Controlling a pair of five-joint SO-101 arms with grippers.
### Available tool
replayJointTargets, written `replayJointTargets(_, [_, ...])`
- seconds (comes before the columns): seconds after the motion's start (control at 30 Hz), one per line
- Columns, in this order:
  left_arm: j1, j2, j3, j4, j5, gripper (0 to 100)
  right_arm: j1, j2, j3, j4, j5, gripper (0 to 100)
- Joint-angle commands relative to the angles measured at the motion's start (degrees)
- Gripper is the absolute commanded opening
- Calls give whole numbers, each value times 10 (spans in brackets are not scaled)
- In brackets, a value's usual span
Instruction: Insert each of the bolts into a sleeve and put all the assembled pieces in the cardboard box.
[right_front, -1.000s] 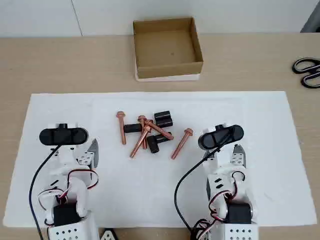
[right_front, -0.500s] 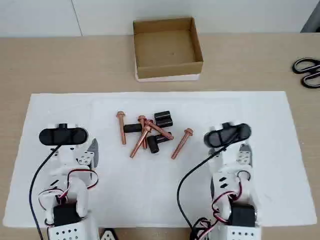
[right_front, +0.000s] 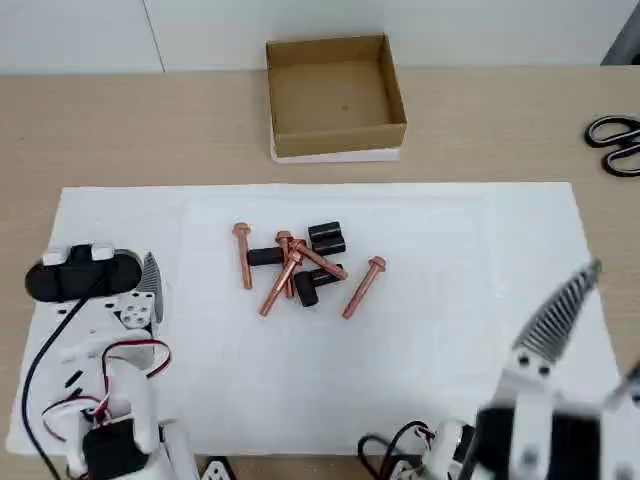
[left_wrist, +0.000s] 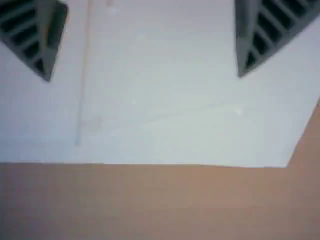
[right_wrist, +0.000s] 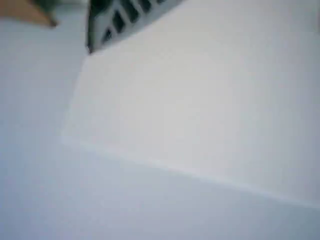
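Copper-coloured bolts (right_front: 363, 287) lie in a loose heap with black sleeves (right_front: 326, 238), some crossing or touching one another. The heap sits roughly between the grippers: about level with the left gripper (left_wrist: 145, 75) and to its right, ahead and to the left of the right gripper (right_front: 575, 290), and well apart from each. No bolt looks seated in a sleeve, though where the parts overlap this is hard to judge.

The cardboard box (right_front: 340, 138) stands beyond the heap, farther from both grippers than the parts are, and no assembled piece shows in it. By this layout the task is at its very start: every bolt is yet to be paired with a sleeve, and every pair yet to be boxed.

The left gripper hangs spread wide over the far left part of the white sheet (right_front: 450, 230), holding nothing. Whether the right gripper is spread or closed cannot be told; it carries no part that shows.

Scissors (right_front: 615, 140) rest on the wooden table (right_front: 120, 120), well ahead of the right gripper.
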Motion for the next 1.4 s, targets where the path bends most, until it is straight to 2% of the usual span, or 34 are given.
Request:
replayJointTargets(0.0, [-4, 50, -102, 15, -6, 229, 37, 6, -57, -57, 18, 253])
replayJointTargets(0.2, [-4, 277, -348, 55, -4, 229, 111, 7, -119, -124, 21, 253])
replayJointTargets(0.37, [-1, 491, -557, 174, -3, 229, 120, 28, -154, -145, 21, 253])
replayJointTargets(0.47, [4, 582, -633, 240, -3, 229, 120, 87, -193, -129, 20, 253])
replayJointTargets(0.57, [27, 633, -649, 273, -3, 229, 120, 180, -265, -73, 20, 253])
replayJointTargets(0.73, [68, 640, -648, 276, 4, 229, 117, 349, -359, 18, 18, 253])
replayJointTargets(0.9, [68, 643, -648, 274, 48, 229, 116, 472, -339, 24, -24, 253])
replayJointTargets(1.07, [68, 641, -648, 262, 53, 229, 110, 534, -284, 23, -66, 253])
replayJointTargets(1.23, [68, 645, -647, 255, 53, 229, -5, 572, -197, 43, -33, 253])
replayJointTargets(1.37, [68, 646, -625, 258, 54, 229, -98, 595, -172, 135, 5, 253])
